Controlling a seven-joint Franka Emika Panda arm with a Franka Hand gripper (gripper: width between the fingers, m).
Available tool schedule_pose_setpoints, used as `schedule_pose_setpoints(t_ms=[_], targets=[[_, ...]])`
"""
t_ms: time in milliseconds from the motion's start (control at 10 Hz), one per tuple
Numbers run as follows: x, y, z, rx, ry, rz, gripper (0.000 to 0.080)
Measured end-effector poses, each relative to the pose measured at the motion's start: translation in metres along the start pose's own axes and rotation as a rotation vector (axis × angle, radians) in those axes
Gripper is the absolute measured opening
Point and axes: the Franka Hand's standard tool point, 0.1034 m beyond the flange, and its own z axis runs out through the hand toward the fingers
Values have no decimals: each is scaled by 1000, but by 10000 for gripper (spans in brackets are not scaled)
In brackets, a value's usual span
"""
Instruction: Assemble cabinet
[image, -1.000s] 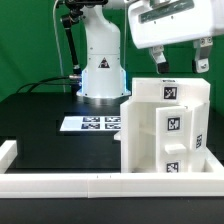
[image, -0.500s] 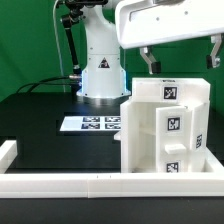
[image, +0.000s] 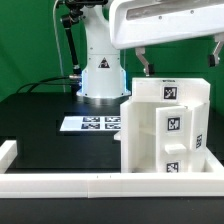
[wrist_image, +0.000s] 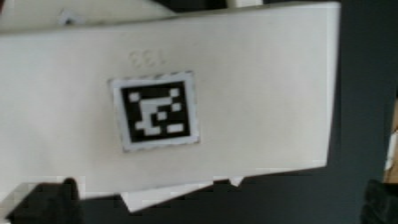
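The cabinet (image: 165, 125) is a large white box with black-and-white tags. It stands upright at the exterior view's right, against the front white rail. My gripper (image: 180, 60) hovers just above its top, fingers spread wide, one dark fingertip (image: 146, 63) left of the top and one at the right edge. It holds nothing. In the wrist view the cabinet's white tagged face (wrist_image: 178, 100) fills the picture, and my gripper (wrist_image: 217, 205) shows only as dark fingertips (wrist_image: 43, 204) at the two corners.
The marker board (image: 88, 123) lies flat on the black table behind the cabinet, in front of the robot base (image: 100, 72). A white rail (image: 60, 183) runs along the front, with a raised end (image: 8, 152) at the exterior view's left.
The hand has turned in place over the cabinet. Its fingers stand as far apart as a second ago. The cabinet has not moved.
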Motion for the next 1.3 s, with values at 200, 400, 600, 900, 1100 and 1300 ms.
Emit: schedule_pose_setpoints(t_ms=[200,400,600,900,1100,1300], targets=[[-1,0,-1,-9,-17,-236,797],[-3,-1,-1,-8,-42,-386,797],[-3,1,-1,-6,-41,-472,797],[-6,6,0,-8,-52,-823,797],[-9,6,2,-11,-67,-1022,797],[-12,8,5,-21,-91,-1226,797]])
